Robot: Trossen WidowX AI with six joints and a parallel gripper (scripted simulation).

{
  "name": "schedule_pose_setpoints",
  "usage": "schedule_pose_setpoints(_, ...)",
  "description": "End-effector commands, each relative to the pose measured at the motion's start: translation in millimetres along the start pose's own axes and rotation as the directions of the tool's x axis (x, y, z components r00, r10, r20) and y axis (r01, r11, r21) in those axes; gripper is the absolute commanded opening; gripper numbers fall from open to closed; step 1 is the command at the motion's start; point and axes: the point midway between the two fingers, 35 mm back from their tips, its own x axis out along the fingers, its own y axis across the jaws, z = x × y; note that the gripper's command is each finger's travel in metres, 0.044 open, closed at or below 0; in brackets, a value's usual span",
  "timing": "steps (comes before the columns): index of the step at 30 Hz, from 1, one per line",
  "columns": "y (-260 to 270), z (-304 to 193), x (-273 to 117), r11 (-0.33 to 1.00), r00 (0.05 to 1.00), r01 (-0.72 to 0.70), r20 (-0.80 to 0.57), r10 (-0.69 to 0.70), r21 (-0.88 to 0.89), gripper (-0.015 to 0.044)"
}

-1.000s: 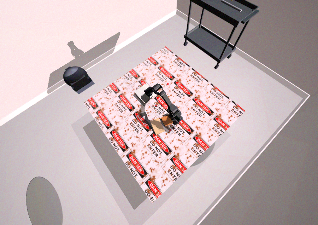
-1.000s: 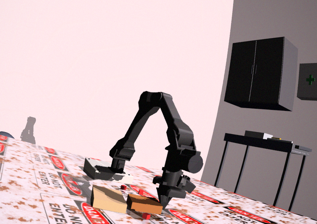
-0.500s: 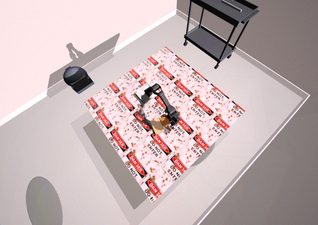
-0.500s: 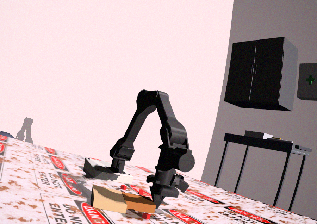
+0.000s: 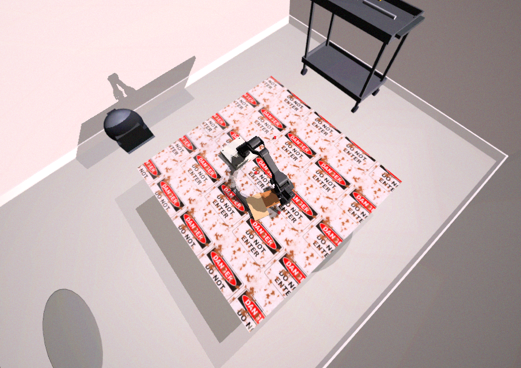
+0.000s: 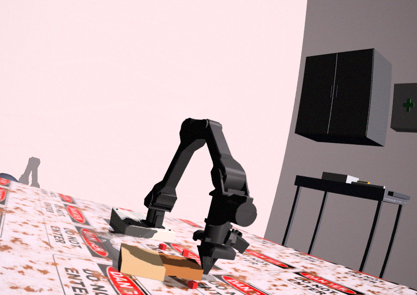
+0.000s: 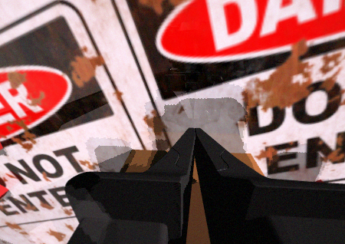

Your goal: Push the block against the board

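The pale tan board lies flat on the patterned table top. The smaller orange-brown square block lies flat at its right side, and no gap shows between them in the exterior view. Their far edges look nearly in line in the top view, but shadow and the arm make exact evenness hard to tell. My gripper is shut and empty, fingertips low at the block's outer side, opposite the board. Whether they touch the block is unclear. The fingers hide much of the block in the wrist view.
Small red cubes lie around: one just in front of the block, others behind the two parts, toward the arm's base. Another red cube lies farther off. A cart stands beyond the table.
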Motion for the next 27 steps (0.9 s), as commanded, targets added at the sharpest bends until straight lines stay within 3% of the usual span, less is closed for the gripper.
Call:
schedule_pose_setpoints(1,-1.3,6.3,0.1,1.0,1.0,0.0,-0.003,0.0,0.004,0.0)
schedule_pose_setpoints(22,-1.7,40.6,-0.1,1.0,1.0,0.001,0.001,-0.001,0.004,0.0)
schedule_pose_setpoints(27,-1.6,36.6,-52.2,1.0,1.0,0.002,0.001,-0.002,0.004,0.0)
